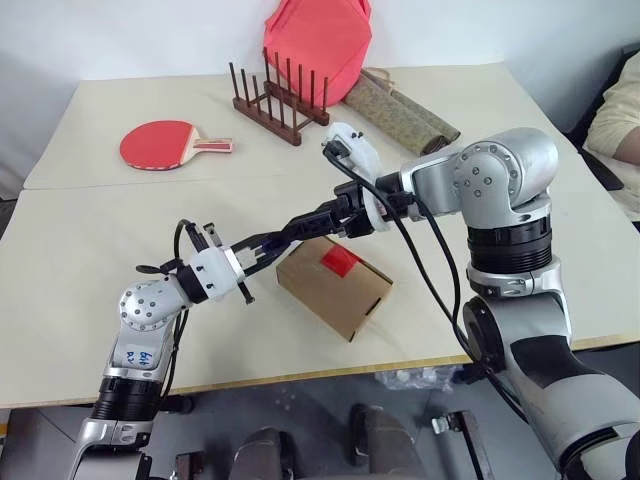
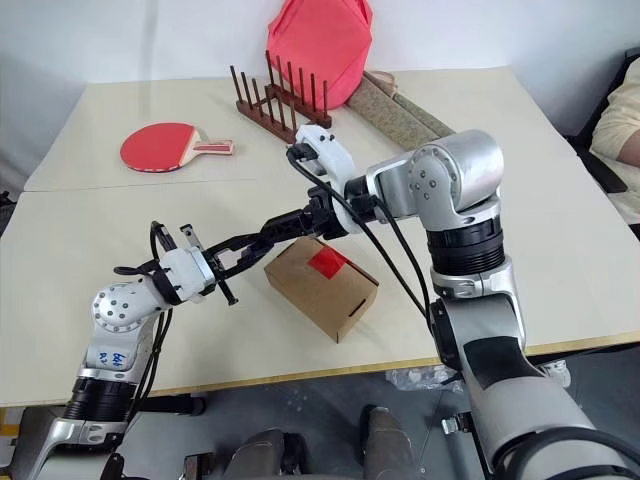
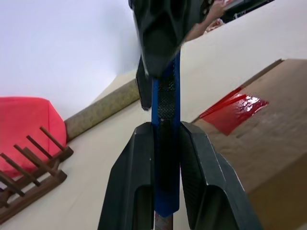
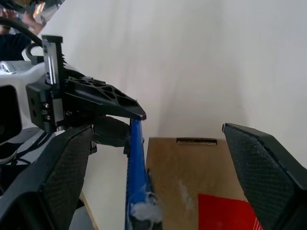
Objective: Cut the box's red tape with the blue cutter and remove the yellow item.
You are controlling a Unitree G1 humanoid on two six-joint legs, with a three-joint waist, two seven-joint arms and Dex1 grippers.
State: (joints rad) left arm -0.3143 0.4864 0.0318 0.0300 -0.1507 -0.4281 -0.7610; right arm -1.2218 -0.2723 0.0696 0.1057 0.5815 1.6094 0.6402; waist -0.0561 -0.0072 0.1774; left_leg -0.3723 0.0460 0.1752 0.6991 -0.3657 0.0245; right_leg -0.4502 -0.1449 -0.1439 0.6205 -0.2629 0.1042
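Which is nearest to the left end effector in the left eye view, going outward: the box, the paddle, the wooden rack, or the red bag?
From the left end effector:
1. The box, just to its right on the near table.
2. The paddle, farther back on the left.
3. The wooden rack, behind, near the middle.
4. The red bag, at the far edge behind the rack.

Bare table around box; hands seemingly crowd above it.
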